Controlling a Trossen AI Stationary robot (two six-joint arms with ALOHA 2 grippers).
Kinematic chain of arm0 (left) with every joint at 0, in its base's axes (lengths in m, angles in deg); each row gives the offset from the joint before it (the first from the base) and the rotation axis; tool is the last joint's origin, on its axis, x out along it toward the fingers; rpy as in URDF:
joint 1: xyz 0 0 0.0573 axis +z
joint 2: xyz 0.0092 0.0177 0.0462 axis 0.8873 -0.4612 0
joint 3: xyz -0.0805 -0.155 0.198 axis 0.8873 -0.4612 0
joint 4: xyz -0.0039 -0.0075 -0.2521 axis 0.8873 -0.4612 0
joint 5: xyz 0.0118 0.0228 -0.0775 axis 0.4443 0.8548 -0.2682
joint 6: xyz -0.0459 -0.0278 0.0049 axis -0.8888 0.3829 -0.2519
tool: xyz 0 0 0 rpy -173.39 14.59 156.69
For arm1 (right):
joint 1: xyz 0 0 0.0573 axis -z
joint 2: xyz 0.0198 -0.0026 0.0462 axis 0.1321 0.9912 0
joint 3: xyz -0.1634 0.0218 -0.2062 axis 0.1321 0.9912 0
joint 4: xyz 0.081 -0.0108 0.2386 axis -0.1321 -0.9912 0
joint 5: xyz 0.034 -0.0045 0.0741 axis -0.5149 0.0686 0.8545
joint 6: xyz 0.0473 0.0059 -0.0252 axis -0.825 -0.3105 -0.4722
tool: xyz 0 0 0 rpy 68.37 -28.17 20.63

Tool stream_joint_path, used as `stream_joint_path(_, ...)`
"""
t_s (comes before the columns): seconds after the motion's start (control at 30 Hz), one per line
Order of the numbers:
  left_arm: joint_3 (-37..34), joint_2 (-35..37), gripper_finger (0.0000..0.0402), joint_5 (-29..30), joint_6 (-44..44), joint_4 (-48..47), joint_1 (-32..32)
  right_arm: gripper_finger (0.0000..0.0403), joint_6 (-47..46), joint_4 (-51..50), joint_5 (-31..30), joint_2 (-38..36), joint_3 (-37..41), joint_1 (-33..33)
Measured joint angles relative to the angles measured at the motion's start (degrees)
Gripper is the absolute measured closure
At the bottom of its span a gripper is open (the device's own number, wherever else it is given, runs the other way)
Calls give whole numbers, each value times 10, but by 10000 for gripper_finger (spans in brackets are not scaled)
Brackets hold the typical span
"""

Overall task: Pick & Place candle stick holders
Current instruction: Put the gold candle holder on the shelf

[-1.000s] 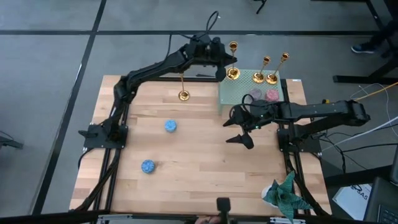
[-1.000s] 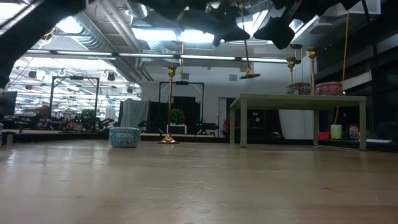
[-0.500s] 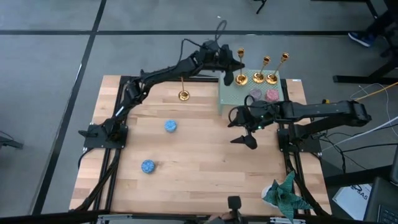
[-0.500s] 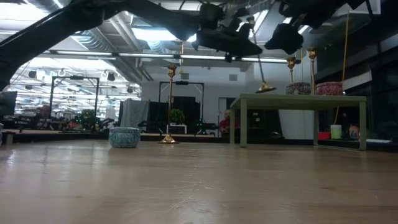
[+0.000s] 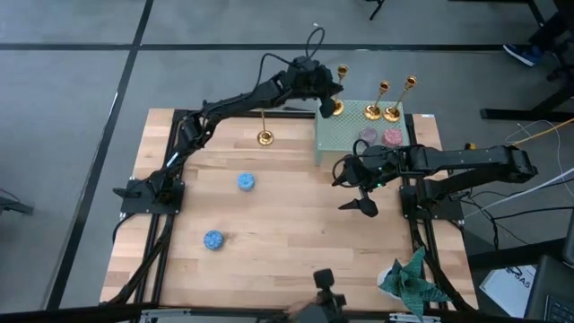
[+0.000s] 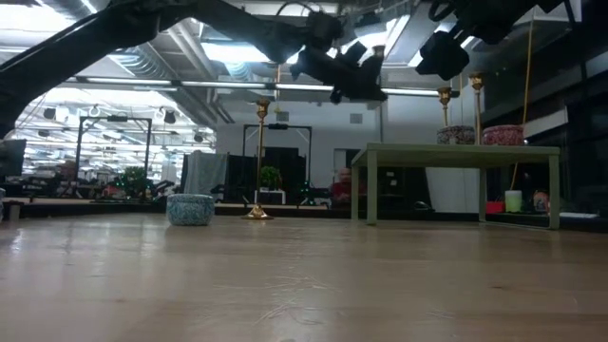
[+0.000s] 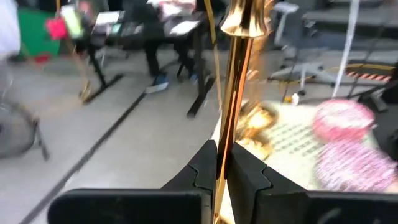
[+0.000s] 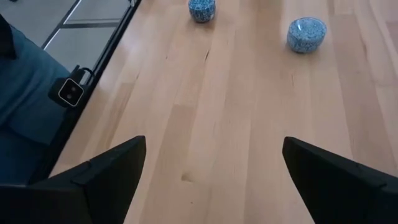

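My left gripper [image 5: 330,97] [image 7: 222,163] reaches to the far right and is shut on a gold candle stick holder [image 5: 341,74] [image 7: 239,56]. That holder's round base [image 5: 335,108] is at the far left corner of the small green stand [image 5: 345,135]; I cannot tell whether it rests there. Two more holders [image 5: 373,111] [image 5: 393,113] stand by their bases on the stand's far side. Another holder [image 5: 264,136] [image 6: 258,161] stands on the wooden table. My right gripper [image 5: 354,191] [image 8: 214,180] hovers open over the table, near the stand's front edge. My left gripper pinches the holder's thin stem [image 7: 225,134] between its two fingers, well below the top cup [image 7: 245,18]. The fingers come nearly level from the table's left and lie across the stem. The holder stands upright in the hold.
Two pink bowls [image 5: 369,135] [image 5: 392,137] sit on the stand's near half. Two blue bowls [image 5: 246,182] [image 5: 213,240] lie on the table's left half. A green cloth [image 5: 413,280] lies on the near right corner. Bare wood stretches across the middle [image 5: 296,224].
My left gripper has carried the holder down at the green stand's far left corner. The holder has stayed upright, and its base has sunk to about the level of the stand's top.
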State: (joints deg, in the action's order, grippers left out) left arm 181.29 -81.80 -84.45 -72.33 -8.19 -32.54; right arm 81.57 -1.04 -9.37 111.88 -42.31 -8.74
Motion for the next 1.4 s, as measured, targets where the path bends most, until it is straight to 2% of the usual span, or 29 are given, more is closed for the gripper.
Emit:
stream_joint_path(0.27,0,3,384,-5,-30,-21,20,23,0,0,-1,0,0,0)
stream_joint_path(0.9,0,14,377,-19,-40,-54,12,23,10,-3,-7,0,0,22)
stream_joint_path(1.03,0,14,354,-19,-42,-56,12,23,16,-3,-7,0,0,29)
stream_joint_path(1.27,0,14,287,-19,-40,-56,12,23,15,-3,-18,0,0,29)
stream_joint_path(1.4,27,14,251,-19,-24,-86,12,23,15,-3,-23,0,0,29)
